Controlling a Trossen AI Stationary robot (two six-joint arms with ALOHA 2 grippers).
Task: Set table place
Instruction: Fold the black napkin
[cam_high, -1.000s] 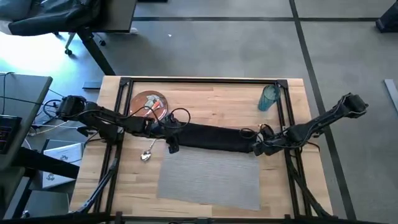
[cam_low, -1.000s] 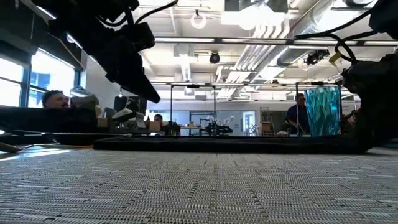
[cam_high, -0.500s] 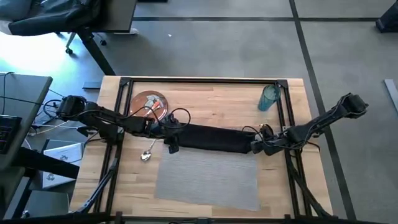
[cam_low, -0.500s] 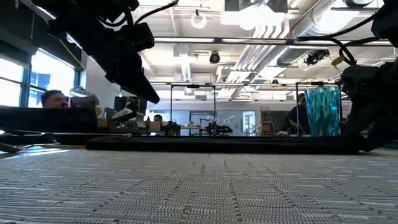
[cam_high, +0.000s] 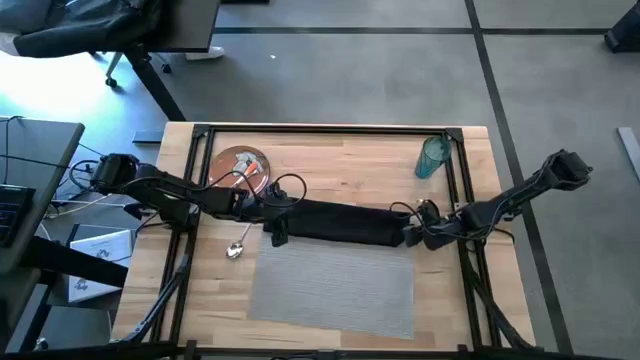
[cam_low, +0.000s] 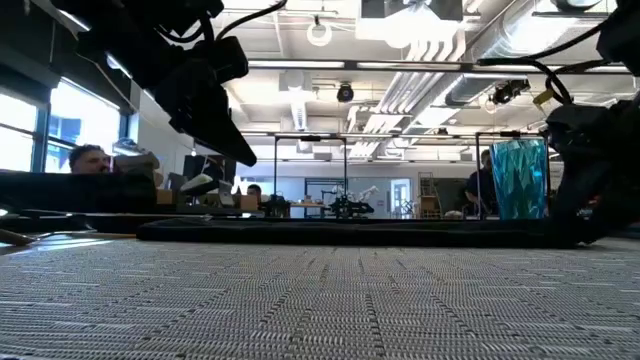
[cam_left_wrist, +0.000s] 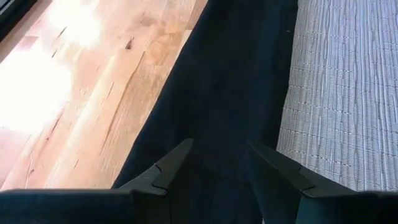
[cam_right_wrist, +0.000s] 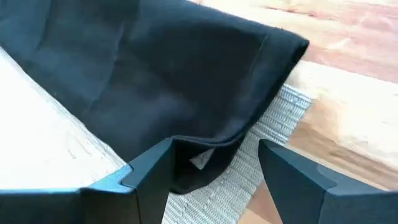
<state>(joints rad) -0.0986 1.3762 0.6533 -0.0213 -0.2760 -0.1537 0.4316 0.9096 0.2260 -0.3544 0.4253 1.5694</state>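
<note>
The black napkin (cam_high: 340, 222) lies stretched along the mat's (cam_high: 335, 285) far edge, mid-surface. The left gripper (cam_left_wrist: 217, 158) is open at one end and the right gripper (cam_right_wrist: 214, 155) at the other, fingers spread around the cloth. No writing is readable.

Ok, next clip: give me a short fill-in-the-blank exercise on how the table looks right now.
1. The black napkin lies stretched along the far edge of the grey ____.
2. The teal tumbler stands near the table's far ____ corner.
3. The silver ____ lies on bare wood between the orange-brown plate and the near edge.
4. The left hand sits over the ____.

Missing words: placemat; right; spoon; napkin
</note>
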